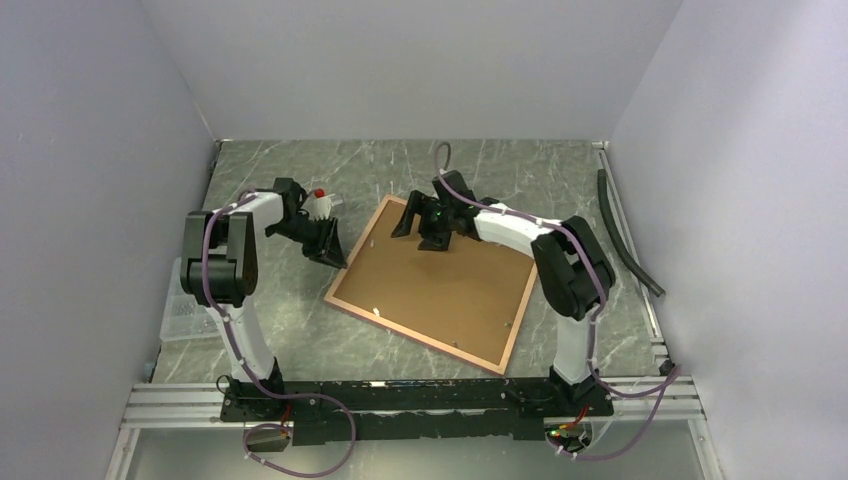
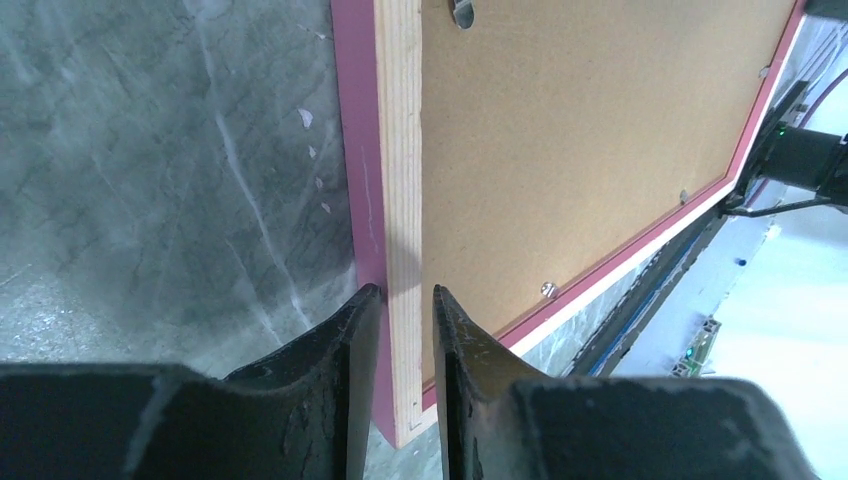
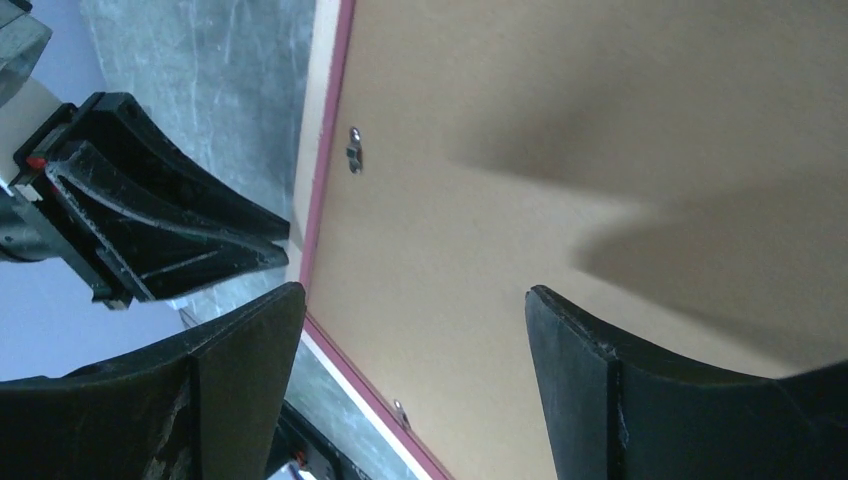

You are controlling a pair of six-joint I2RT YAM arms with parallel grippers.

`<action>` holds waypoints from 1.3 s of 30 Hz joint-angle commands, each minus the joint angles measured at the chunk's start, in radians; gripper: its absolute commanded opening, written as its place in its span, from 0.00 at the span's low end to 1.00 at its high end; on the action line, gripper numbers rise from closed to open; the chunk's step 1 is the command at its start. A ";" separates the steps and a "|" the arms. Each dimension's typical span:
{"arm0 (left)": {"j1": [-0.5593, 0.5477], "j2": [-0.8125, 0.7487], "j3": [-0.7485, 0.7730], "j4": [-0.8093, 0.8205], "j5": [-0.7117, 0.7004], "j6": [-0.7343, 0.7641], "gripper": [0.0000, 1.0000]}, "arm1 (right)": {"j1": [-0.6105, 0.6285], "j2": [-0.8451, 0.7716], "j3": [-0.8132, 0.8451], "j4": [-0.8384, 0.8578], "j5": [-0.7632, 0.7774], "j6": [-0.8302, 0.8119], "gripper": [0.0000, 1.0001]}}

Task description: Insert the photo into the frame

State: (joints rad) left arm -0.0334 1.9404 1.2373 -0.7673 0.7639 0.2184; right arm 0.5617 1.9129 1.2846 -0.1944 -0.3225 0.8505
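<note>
The frame [image 1: 415, 333] lies rear side up on the marble table, tilted like a diamond. A brown backing board [image 1: 440, 285] fills its opening. The photo is hidden. My left gripper [image 1: 338, 262] is at the frame's left edge. In the left wrist view its jaws [image 2: 407, 292] straddle the light wood rim [image 2: 398, 150] and pink side near a corner, part open around it. My right gripper [image 1: 425, 235] hovers over the board's far corner. In the right wrist view it stands open [image 3: 415, 300] above the bare board [image 3: 520, 150] with nothing between its fingers.
A clear plastic box [image 1: 185, 318] sits at the table's left edge behind the left arm. A black hose [image 1: 625, 235] lies along the right wall. Grey walls close in on three sides. Small metal tabs [image 3: 353, 150] line the frame's inner rim.
</note>
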 commanded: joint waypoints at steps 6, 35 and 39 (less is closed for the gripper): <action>0.004 0.087 0.126 0.027 0.054 -0.065 0.30 | 0.044 0.157 0.157 0.125 -0.030 0.084 0.81; -0.006 0.120 0.125 0.024 -0.003 -0.070 0.16 | 0.137 0.346 0.317 0.149 -0.032 0.185 0.74; -0.016 0.109 0.121 0.025 -0.007 -0.067 0.16 | 0.138 0.351 0.317 0.150 -0.029 0.186 0.74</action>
State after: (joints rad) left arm -0.0269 2.0773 1.3697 -0.7486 0.8223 0.1368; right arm 0.6895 2.2387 1.5780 -0.0307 -0.3717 1.0328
